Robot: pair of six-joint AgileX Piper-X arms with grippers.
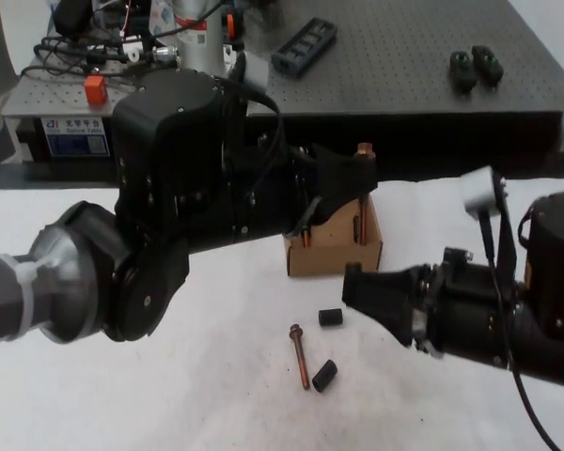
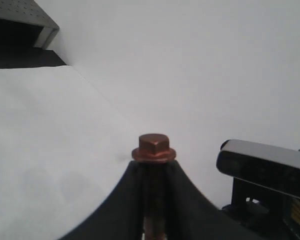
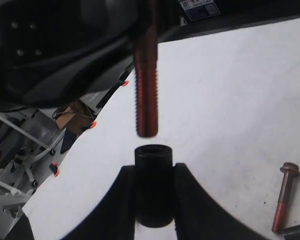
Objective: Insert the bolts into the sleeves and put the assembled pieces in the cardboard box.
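My left gripper (image 2: 153, 169) is shut on a copper bolt (image 2: 153, 148), held upright with its hex head on top. In the high view this bolt (image 1: 363, 202) hangs in front of the cardboard box (image 1: 331, 256). My right gripper (image 3: 153, 171) is shut on a black sleeve (image 3: 152, 200), its bore facing up. The held bolt's threaded tip (image 3: 146, 125) hangs just above the bore, apart from it. In the high view the right gripper (image 1: 356, 283) sits just below the bolt. On the white cloth lie a loose bolt (image 1: 299, 355) and two loose sleeves (image 1: 331, 318) (image 1: 324, 376).
The left arm's bulky black body (image 1: 179, 197) fills the left half of the scene. Behind the cloth stands a dark perforated bench (image 1: 404, 66) carrying black fixtures (image 1: 304, 44). The right arm's wrist camera (image 2: 262, 165) is close beside the left gripper.
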